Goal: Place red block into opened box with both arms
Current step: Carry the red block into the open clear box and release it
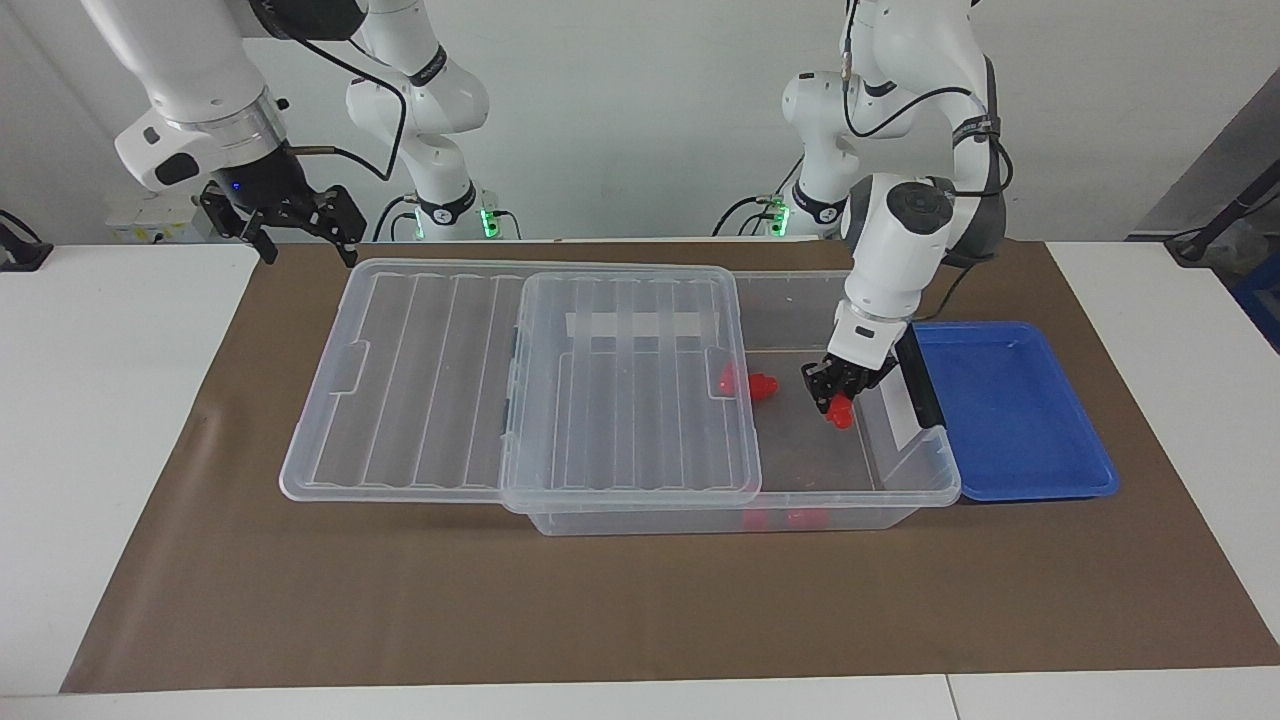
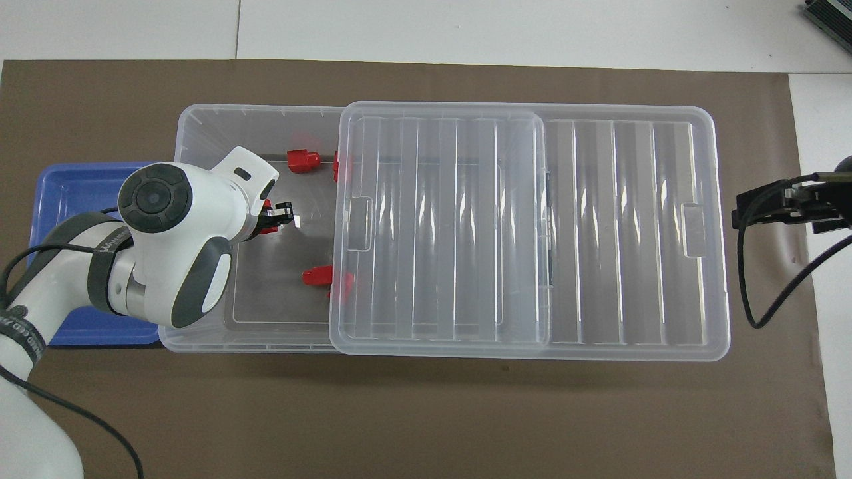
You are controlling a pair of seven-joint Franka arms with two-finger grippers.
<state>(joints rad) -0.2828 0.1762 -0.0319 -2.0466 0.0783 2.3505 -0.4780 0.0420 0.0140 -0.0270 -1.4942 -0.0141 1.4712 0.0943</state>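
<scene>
Pinching the small bright red plastic block [image 1: 840, 413], left hand [image 1: 836, 397] sits inside the large clear plastic box [image 1: 905, 480]'s uncovered end; right hand [image 1: 300, 228] waits spread, well apart, off its lid.

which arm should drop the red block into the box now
Left. The left gripper is shut on the red block over the open part of the box. The right gripper waits open past the lid's end.

The left arm's wrist hides most of the red block [image 2: 268, 225] in the overhead view.
</scene>
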